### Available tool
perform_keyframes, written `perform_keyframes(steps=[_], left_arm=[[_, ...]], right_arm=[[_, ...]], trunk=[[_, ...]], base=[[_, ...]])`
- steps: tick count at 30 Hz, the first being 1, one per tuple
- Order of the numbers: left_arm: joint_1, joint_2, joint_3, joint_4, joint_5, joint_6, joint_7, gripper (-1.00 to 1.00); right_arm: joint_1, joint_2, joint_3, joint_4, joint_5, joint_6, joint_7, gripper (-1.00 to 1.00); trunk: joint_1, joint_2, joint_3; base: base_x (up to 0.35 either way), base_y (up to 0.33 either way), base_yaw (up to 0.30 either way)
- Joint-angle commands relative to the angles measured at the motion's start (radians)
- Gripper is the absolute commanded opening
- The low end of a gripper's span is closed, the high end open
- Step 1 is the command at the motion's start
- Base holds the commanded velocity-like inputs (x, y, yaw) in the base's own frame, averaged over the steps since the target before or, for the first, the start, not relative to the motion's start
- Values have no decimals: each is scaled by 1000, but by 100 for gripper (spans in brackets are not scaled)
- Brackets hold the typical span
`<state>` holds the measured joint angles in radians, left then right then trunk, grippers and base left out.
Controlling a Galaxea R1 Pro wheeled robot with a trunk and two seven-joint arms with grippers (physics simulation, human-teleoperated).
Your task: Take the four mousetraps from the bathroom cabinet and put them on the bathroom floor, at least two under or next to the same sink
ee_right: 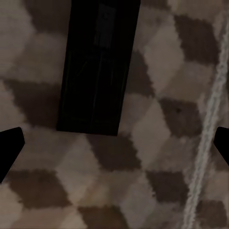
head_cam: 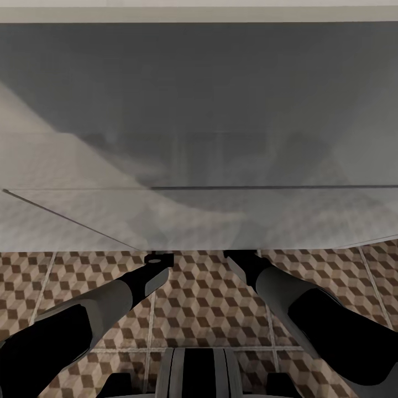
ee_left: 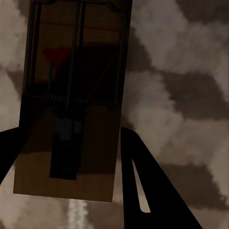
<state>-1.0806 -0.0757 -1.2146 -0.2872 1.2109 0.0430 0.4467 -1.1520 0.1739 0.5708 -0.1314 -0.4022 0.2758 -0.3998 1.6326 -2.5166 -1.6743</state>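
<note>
I am reaching both arms under a wide pale overhanging surface (head_cam: 199,138) and looking down my left gripper (ee_left: 71,157), whose dark fingers (ee_left: 143,191) are flanking the near end of a brown mousetrap (ee_left: 71,95); I cannot tell whether they are pinching it. The trap's long axis is running straight away along my fingers, over the bathroom floor (ee_left: 186,95). My right gripper (ee_right: 114,143) is spread wide and holding nothing, with a second, darker mousetrap (ee_right: 98,67) lying lengthwise just ahead of it on the tiles.
</note>
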Motion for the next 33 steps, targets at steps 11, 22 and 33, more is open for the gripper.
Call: perform_keyframes(steps=[11,22,33], left_arm=[[-20,1,-6,8,4,27,7,-100],[-50,-2,6,88,6,157,-71,-100],[-52,-5,9,94,6,158,-77,-100]], right_arm=[[0,1,9,-2,-7,5,-5,100],[0,1,9,-4,-7,-10,-5,100],[0,1,9,-4,-7,-14,-5,100]], trunk=[[0,0,-1],[0,0,-1],[0,0,-1]], base=[[0,0,0],[0,0,0],[0,0,0]])
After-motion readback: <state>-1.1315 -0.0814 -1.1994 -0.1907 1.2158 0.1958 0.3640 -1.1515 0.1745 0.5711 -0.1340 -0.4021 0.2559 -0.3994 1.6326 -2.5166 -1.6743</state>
